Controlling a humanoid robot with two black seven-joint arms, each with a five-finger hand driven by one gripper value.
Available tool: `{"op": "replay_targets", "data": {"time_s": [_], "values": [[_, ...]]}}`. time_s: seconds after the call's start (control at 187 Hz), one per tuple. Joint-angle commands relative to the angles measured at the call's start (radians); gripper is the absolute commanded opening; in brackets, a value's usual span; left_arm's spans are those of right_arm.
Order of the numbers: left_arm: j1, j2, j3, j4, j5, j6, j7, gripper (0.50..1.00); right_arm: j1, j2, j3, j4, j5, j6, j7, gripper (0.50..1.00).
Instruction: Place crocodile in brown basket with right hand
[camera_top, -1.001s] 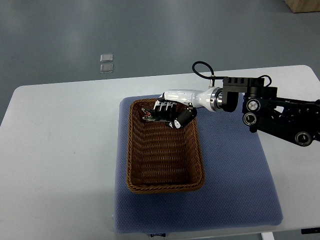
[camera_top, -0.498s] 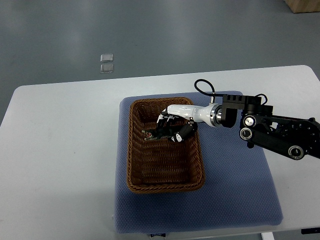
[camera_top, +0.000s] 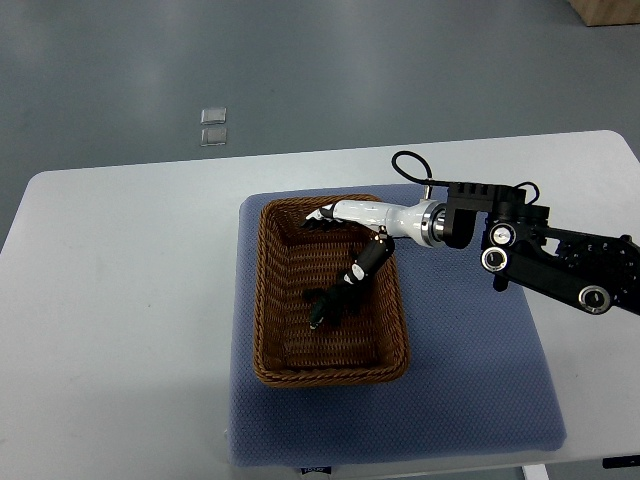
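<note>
The crocodile (camera_top: 330, 303), a small dark toy, lies on the floor of the brown wicker basket (camera_top: 262, 300), about mid-length and slightly right of centre. My right hand (camera_top: 338, 245) hovers over the basket's far right part, just above and beyond the toy. Its fingers (camera_top: 320, 217) are spread near the far rim, the thumb (camera_top: 364, 264) points down toward the crocodile, and nothing is held. The arm comes in from the right across the blue mat. The left arm does not show.
The basket rests on a blue padded mat (camera_top: 470, 380) on a white table (camera_top: 120, 300). Two small clear squares (camera_top: 212, 126) lie on the grey floor beyond the table. A wooden box corner (camera_top: 606, 10) shows at the top right.
The hand carried the crocodile from the basket's far rim down into the basket, then its fingers spread; the toy now lies loose on the basket floor and the hand is still low.
</note>
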Motion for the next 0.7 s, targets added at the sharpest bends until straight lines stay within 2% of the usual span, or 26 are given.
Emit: {"op": "replay_targets", "data": {"time_s": [0.0, 0.241, 0.45, 0.514, 0.696], "values": [[0.000, 0.000, 0.000, 0.000, 0.000, 0.000, 0.000, 1.000, 0.002, -0.004, 0.044, 0.000, 0.011, 0.010, 0.003, 0.897], [0.000, 0.000, 0.000, -0.002, 0.000, 0.000, 0.000, 1.000, -0.011, -0.014, 0.191, -0.004, 0.091, 0.010, 0.005, 0.897], [0.002, 0.000, 0.000, -0.012, 0.000, 0.000, 0.000, 1.000, -0.120, 0.016, 0.400, -0.052, 0.312, -0.001, 0.008, 0.897], [0.000, 0.000, 0.000, -0.014, 0.000, 0.000, 0.000, 1.000, -0.165, 0.042, 0.467, -0.081, 0.391, -0.002, 0.029, 0.897], [0.000, 0.000, 0.001, -0.023, 0.000, 0.000, 0.000, 1.000, -0.258, 0.169, 0.679, -0.239, 0.669, 0.001, 0.143, 0.897]]}}
